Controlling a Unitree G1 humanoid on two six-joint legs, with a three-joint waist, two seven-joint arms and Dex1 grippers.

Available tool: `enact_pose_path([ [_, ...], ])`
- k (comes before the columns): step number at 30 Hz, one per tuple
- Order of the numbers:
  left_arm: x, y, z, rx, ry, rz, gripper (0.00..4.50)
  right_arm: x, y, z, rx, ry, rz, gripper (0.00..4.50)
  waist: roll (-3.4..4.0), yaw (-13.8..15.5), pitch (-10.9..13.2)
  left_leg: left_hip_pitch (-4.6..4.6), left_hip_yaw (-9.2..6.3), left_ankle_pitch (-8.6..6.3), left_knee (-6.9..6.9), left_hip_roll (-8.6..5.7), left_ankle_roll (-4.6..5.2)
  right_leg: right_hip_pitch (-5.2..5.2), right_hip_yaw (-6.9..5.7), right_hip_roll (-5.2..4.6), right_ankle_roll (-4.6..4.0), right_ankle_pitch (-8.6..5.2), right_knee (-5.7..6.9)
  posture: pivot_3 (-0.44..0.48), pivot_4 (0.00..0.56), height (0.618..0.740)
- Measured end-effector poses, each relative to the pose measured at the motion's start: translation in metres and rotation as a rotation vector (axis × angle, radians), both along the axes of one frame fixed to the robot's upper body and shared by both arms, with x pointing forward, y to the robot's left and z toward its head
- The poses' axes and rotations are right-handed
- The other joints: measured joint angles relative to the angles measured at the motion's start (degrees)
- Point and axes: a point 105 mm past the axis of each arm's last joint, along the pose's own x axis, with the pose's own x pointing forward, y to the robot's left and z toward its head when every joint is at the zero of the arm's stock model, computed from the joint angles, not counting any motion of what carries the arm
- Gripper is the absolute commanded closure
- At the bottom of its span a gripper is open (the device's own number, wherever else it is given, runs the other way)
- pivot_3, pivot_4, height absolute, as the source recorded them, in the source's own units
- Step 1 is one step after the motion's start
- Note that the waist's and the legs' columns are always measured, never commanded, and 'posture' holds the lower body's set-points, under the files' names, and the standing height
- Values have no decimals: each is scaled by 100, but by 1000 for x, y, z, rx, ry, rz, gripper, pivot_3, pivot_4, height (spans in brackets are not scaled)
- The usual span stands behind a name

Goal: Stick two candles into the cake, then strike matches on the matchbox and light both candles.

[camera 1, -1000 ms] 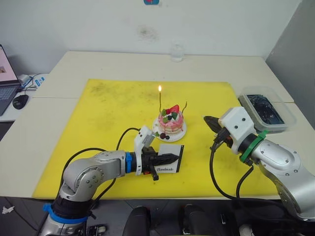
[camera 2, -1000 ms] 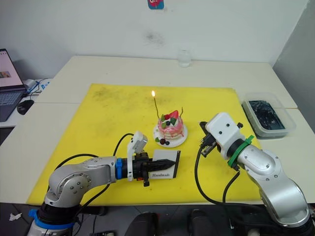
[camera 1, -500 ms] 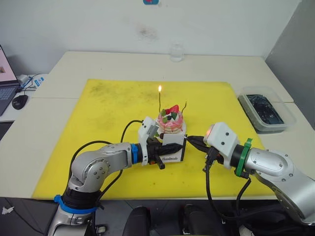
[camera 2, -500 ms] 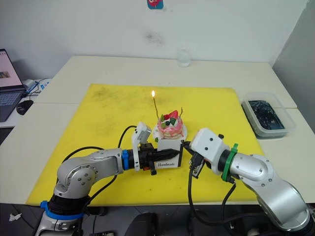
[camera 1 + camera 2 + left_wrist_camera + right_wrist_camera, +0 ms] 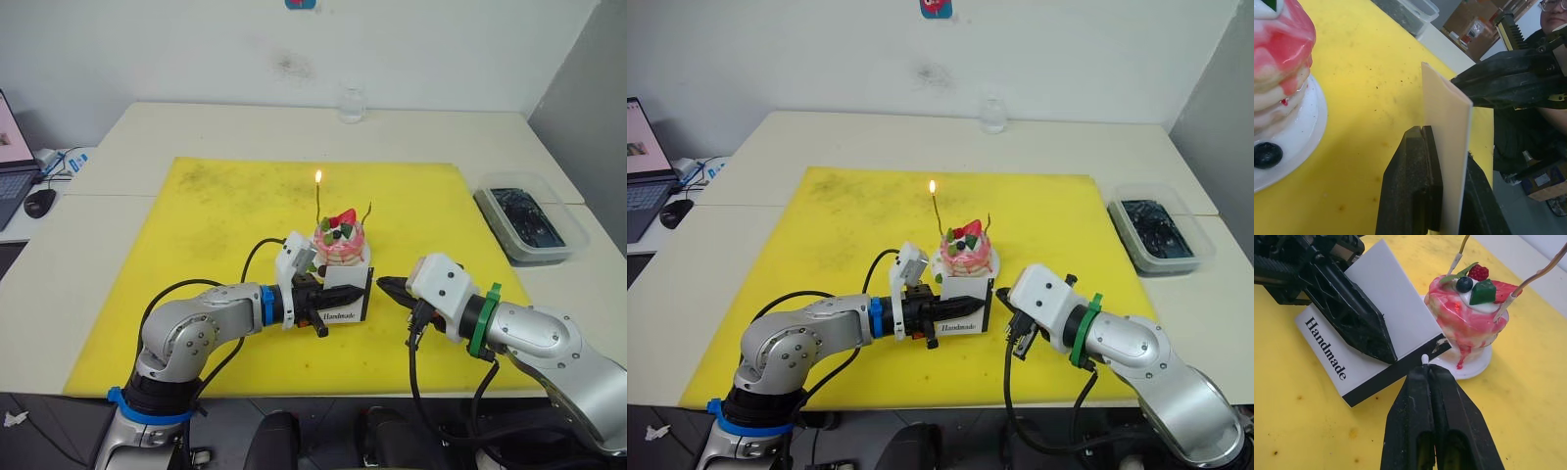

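fingers [image 5: 1430, 396] pinch white-tipped match [image 5: 1424, 359] against matchbox [image 5: 1371, 342].

- Left gripper [image 5: 965, 303] clamps the upright matchbox [image 5: 962, 311] above the yellow mat [image 5: 843, 225].
- Right gripper [image 5: 1000, 316] just beside the matchbox.
- Behind: cake [image 5: 967, 249], one candle [image 5: 937, 211] burning.
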Motion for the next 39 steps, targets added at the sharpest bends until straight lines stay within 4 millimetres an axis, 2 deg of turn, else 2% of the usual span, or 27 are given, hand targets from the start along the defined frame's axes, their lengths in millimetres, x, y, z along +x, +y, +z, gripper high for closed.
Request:
enact_pose_path([
  [34, -1, -1, 0, -2, -1, -13, 4500, 1, 5, -5, -2, 2, 7, 4449, 0, 0, 0, 0, -1, 0, 0, 0, 0, 0, -1, 0, 0, 0, 0, 0, 150, 740],
  [37, -1, -1, -1, 31, -42, -15, 4500, 5, 6, -6, 4, 10, -16, 4449, 0, -2, 0, 1, -1, 0, 0, 0, 0, 0, -1, 0, 0, 0, 1, 0, 150, 740],
  [39, -8, -1, -4, 70, -75, -55, 4500, 20, 0, -1, 16, -33, -99, 4449, 0, -13, 0, 1, 2, 0, 0, 0, 0, -1, 2, 0, 0, 0, 1, 0, 150, 740],
])
